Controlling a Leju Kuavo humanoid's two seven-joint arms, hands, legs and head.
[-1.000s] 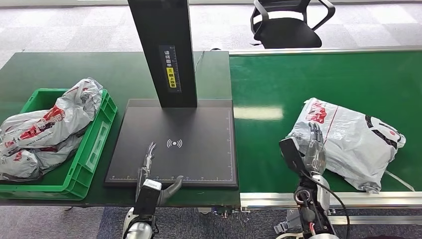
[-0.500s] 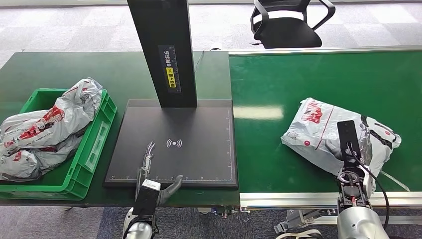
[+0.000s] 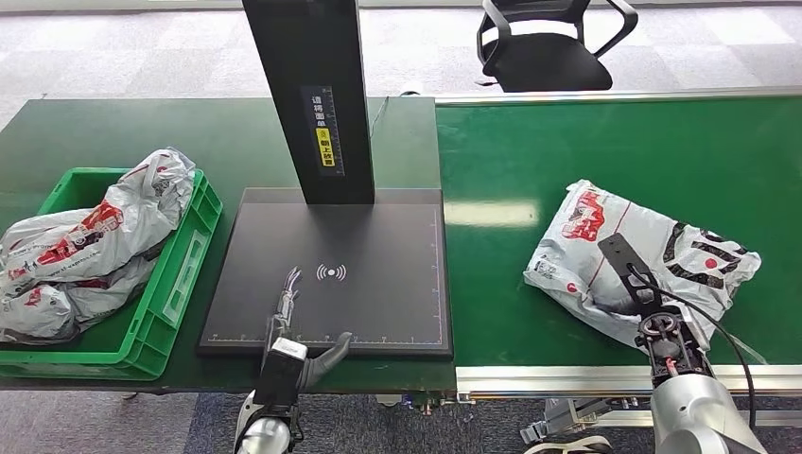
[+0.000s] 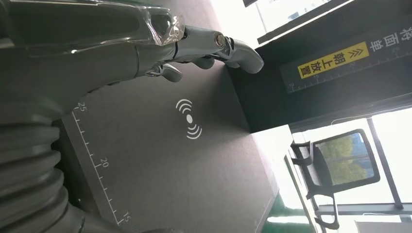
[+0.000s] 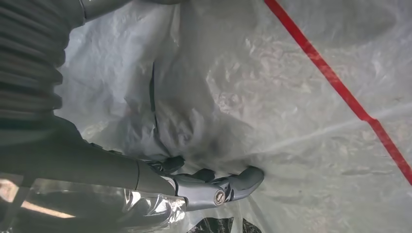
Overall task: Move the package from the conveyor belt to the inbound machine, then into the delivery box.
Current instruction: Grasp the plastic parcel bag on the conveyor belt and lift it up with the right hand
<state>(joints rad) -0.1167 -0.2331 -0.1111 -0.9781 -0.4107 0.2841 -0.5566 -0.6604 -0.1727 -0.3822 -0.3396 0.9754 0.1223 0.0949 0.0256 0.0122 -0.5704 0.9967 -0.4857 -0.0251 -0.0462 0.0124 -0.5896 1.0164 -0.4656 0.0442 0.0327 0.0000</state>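
- the package [image 3: 643, 260], a crumpled white plastic bag with red and black print, lies on the green conveyor belt [image 3: 586, 142] at the right of the scene, near the belt's near edge.
- its long axis runs left to right across the belt, slightly slanted, with the right end a little nearer.
- the right hand [image 3: 632, 284] is on the package's near middle part; the package spreads out to the left, right and far side of it.
- in the right wrist view the right hand's fingers [image 5: 228, 187] lie curled against the creased plastic, touching it; whether they have pinched a fold and truly hold the bag, i cannot tell.
- the left hand [image 3: 293, 326] rests low over the near edge of the black scanner plate [image 3: 378, 236], fingers apart and holding nothing; it is well apart from the package.
- the right hand is clearly the nearer one, so the pick-up looks like its job.
- the scanner plate lies to the left of the package, just beside the belt, so the coming move should carry the bag leftwards.
- the green box [image 3: 180, 274] stands further left, already holding similar bags.
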